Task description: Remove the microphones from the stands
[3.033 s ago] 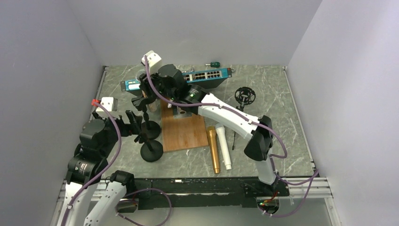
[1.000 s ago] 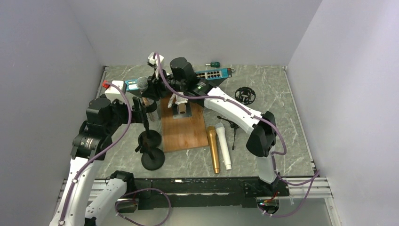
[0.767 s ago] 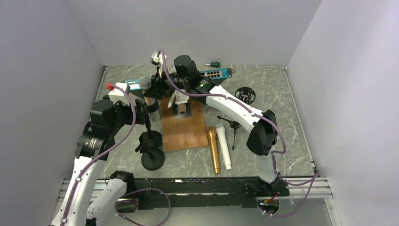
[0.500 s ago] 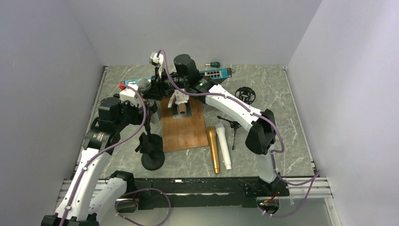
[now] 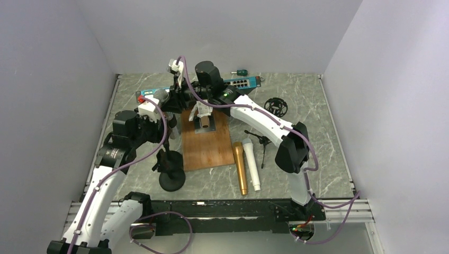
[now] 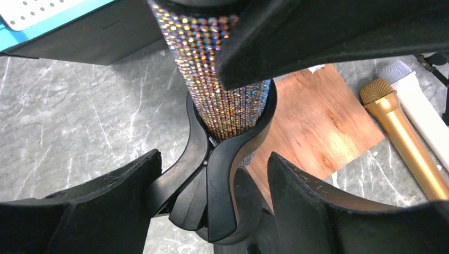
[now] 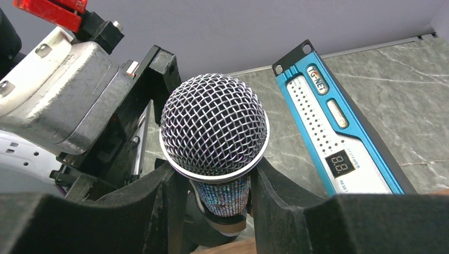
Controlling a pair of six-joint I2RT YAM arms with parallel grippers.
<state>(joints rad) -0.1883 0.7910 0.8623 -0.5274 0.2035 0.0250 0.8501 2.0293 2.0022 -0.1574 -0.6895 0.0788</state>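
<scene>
The microphone (image 5: 161,96) has a silver mesh head (image 7: 214,127) and a glittery body (image 6: 222,79). It stands upright in the black clip (image 6: 222,174) of the stand, whose round base (image 5: 171,181) rests on the table. My right gripper (image 7: 219,196) is shut on the glittery neck just below the head, one finger (image 7: 159,211) on each side. My left gripper (image 6: 212,201) is open and straddles the clip below the microphone. A gap shows between its right finger (image 6: 328,211) and the clip.
A blue network switch (image 5: 233,84) lies behind the stand. A wooden board (image 5: 206,143) lies to the stand's right. Beyond it lie a gold microphone (image 5: 241,166), a white microphone (image 5: 252,165), a small tripod (image 5: 262,142) and a black shock mount (image 5: 276,107).
My left gripper has come down and moved right to the clip. My right gripper has shifted slightly at the microphone's neck. The microphone stays in the clip.
</scene>
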